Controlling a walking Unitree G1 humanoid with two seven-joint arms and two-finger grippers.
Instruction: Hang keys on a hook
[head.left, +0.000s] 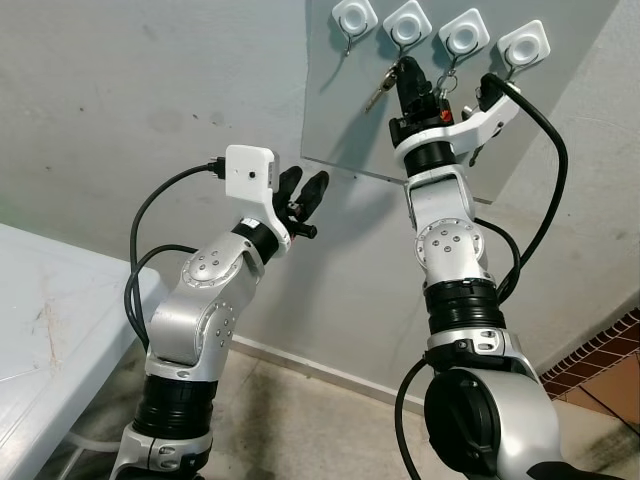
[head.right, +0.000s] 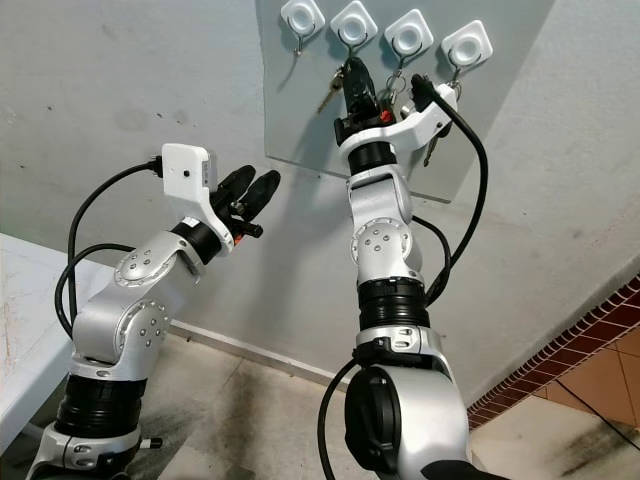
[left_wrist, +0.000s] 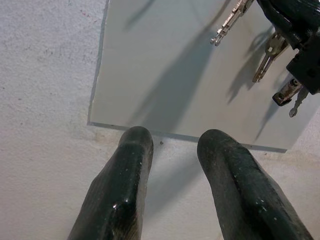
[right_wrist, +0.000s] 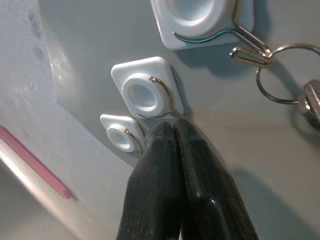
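Up on the wall, the left eye view shows a grey panel (head.left: 340, 110) carrying a row of four white hooks. The right claw (head.left: 410, 80) is raised to the second hook (head.left: 407, 24) from the robot's left, with a set of keys (head.left: 380, 92) dangling just beside its fingers. More keys hang under the third hook (head.left: 463, 35). The left claw (head.left: 303, 192) hovers lower down, near the panel's bottom corner, fingers apart and empty. A white bench (head.left: 50, 320) stands at the robot's left.

The right eye view gives the same arrangement: right claw at the second hook, left claw idle below.

From the left wrist view, the spread fingers (left_wrist: 125, 195) point at the panel's lower edge, and several keys hang above.

Looking along the right wrist view, the fingers (right_wrist: 165, 170) are pressed together, tips touching the wire of a hook (right_wrist: 160, 97). What they pinch cannot be made out there; judging by the head views, it is likely the key ring.

The step in hand looks like threading the ring onto the hook. Next would be a small lift over the wire tip, then letting go.
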